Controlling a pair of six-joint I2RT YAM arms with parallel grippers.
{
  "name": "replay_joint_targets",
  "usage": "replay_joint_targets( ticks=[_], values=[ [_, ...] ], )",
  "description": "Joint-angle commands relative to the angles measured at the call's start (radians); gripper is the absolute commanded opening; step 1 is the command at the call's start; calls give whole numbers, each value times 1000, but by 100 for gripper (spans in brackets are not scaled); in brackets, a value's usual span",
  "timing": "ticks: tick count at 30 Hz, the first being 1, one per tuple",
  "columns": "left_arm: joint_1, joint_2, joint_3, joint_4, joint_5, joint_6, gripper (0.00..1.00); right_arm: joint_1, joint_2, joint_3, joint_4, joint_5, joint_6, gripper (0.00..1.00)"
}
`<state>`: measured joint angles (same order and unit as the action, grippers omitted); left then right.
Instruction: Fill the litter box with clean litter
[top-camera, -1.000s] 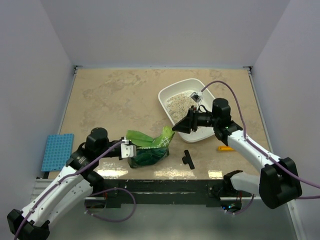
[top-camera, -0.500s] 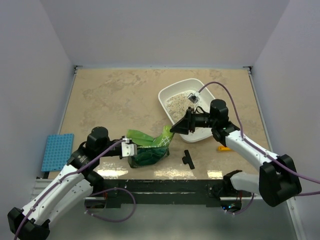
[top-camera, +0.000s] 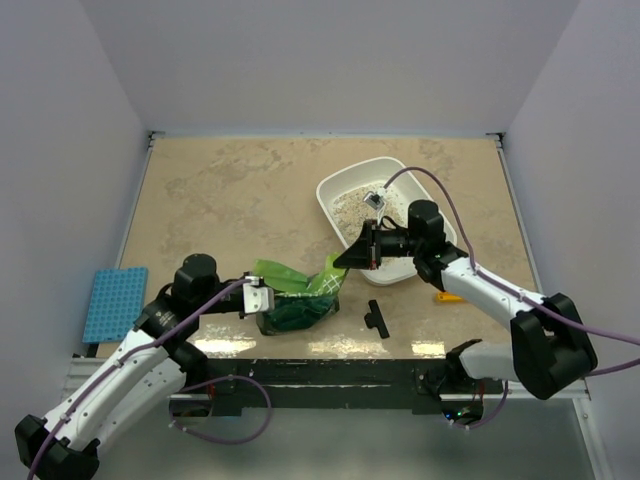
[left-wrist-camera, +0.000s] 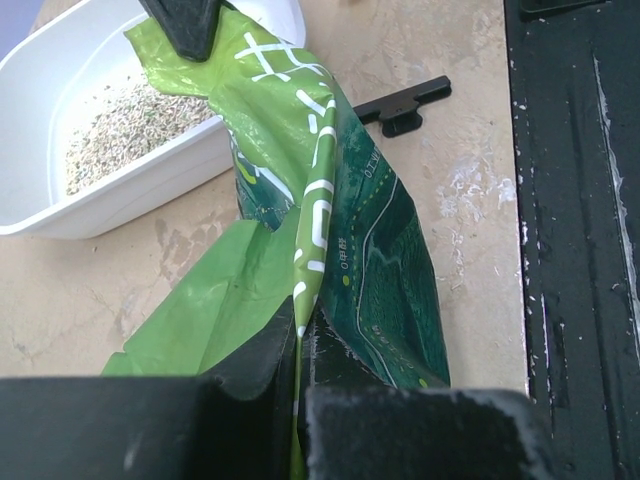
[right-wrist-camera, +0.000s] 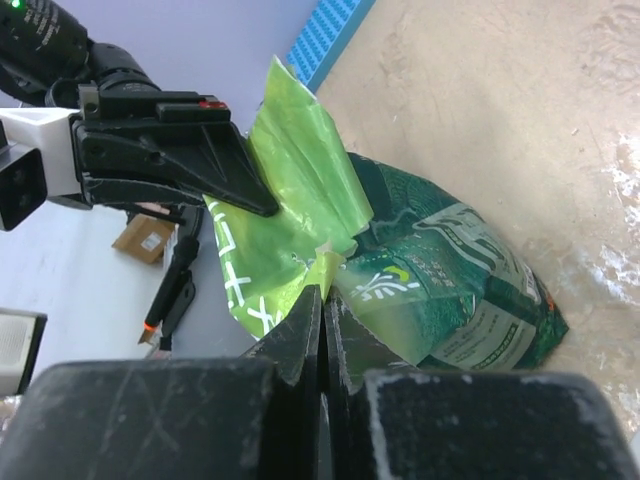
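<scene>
Both hands are closed on the green bag (top-camera: 300, 310). The left hand (top-camera: 266, 300) pinches the left end of the bag, its fingers pressed together with the foil between them. The right hand (top-camera: 347, 258) pinches the upper light-green edge, on the side toward the litter box (top-camera: 396, 164), with no gap visible. The lower part of the bag rests on the desk (top-camera: 220, 190). The litter box stands just beyond the bag, on the right half of the desk, with clean litter (top-camera: 350, 206) inside. A small black part (top-camera: 377, 318) lies near the bag.
</scene>
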<state>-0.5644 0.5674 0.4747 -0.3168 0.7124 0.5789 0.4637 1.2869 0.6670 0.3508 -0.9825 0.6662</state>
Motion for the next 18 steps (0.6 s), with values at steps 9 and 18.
replay_joint_targets(
  ticks=[9, 18],
  values=[
    [0, -140, -85, 510, -359, -54, 0, -5, -559, -377, 37, 364, 469, 0],
    [1, -18, -107, 605, -390, -39, 0, -3, -792, -426, -105, 466, 570, 0]
  ],
)
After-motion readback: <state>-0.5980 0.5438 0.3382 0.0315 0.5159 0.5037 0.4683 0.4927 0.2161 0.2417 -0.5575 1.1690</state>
